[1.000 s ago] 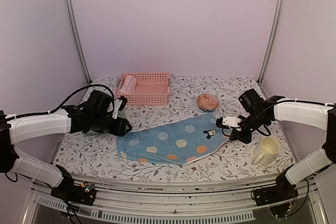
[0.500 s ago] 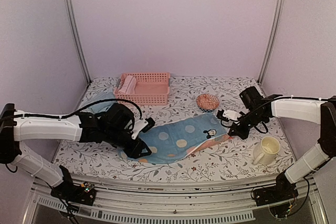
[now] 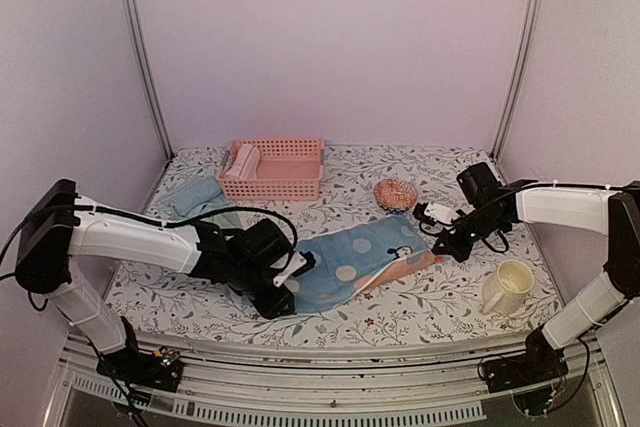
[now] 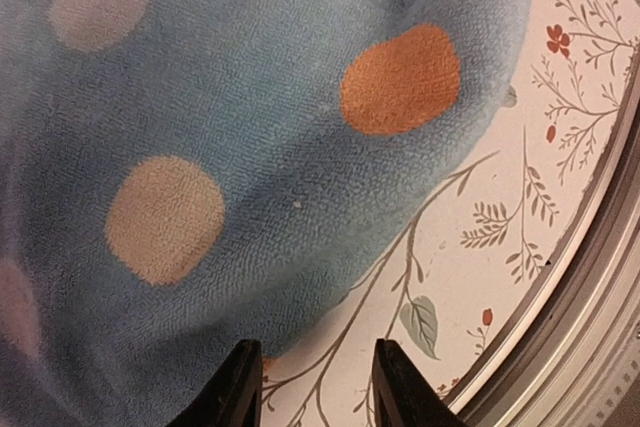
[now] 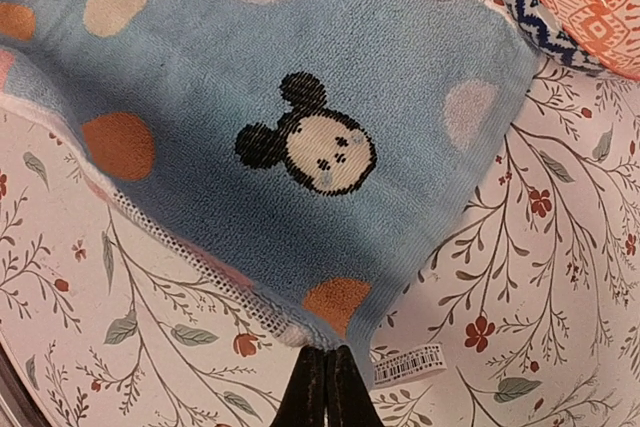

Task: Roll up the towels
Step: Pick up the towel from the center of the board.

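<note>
Left end effector [image 4: 318, 387] sits at the near-left end of the spotted towel [image 3: 352, 265], fingers spread partway with bare bench [image 3: 440, 309] showing between them and nothing caught in it. That end of the towel looks turned over on itself, a rounded fold and not a flat hem, and the rest lies flat on the bench except for the turned-up near-right edge, running away to the right.

I judge the cloth light, soft and limp. It will sag and slide on the bench instead of holding a shape, so I would take it by the folded edge, low and across its width, and keep the far corner pinned.

At the towel's right corner my right end effector [image 5: 322, 382] has its fingers pressed together on the hem, beside the white label. Whether cloth is nipped between them I cannot tell.

Right of the towel stands a cup [image 3: 508, 287]. Just beyond the towel is a patterned bowl [image 3: 396, 193]. Beyond its left end lies a plain blue towel [image 3: 195, 195], and farther back a basket [image 3: 292, 187] holds a rolled pink towel [image 3: 241, 161].
</note>
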### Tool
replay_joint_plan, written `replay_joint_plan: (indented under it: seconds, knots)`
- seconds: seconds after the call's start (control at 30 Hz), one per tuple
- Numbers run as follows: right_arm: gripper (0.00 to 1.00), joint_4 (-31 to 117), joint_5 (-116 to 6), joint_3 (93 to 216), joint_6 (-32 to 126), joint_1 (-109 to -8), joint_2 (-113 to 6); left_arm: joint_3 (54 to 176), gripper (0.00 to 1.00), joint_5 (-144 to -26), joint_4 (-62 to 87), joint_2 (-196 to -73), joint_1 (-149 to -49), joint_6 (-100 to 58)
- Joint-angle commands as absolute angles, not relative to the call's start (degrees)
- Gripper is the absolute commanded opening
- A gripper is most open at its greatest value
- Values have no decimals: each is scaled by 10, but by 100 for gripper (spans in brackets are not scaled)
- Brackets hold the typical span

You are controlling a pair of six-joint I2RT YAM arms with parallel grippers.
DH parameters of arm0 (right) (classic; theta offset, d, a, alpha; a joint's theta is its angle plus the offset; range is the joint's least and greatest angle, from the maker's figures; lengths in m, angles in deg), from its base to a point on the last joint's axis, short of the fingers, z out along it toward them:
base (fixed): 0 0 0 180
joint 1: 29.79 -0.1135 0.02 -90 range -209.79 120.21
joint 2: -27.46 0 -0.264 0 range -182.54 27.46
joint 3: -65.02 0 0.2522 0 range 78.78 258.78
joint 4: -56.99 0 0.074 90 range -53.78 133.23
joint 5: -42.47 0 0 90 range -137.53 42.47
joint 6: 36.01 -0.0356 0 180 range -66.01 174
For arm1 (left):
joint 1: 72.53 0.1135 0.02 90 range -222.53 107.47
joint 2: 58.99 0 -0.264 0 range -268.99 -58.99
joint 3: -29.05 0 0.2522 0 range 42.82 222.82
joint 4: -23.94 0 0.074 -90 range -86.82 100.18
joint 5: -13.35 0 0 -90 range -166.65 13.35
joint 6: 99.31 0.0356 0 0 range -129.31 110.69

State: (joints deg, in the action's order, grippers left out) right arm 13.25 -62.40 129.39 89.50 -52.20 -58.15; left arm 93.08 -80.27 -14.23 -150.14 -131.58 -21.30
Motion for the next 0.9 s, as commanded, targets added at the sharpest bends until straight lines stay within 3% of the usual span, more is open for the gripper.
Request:
replay_joint_plan:
  seconds: [0.0, 0.27, 0.4, 0.47, 0.87]
  knots:
    - [3, 147, -635, 1300, 886, -517, -581, 951, 38, -771, -154, -1530, -1328, -192]
    - [2, 148, -639, 1302, 885, -517, -584, 969, 32, -714, -167, -1572, -1342, -181]
    - [2, 149, -640, 1304, 884, -517, -588, 977, 15, -687, -177, -1590, -1346, -172]
    - [2, 148, -643, 1304, 883, -516, -586, 981, 0, -678, -180, -1592, -1348, -168]
    - [2, 124, -676, 1327, 886, -497, -573, 998, 0, -658, -157, -1453, -1324, -140]
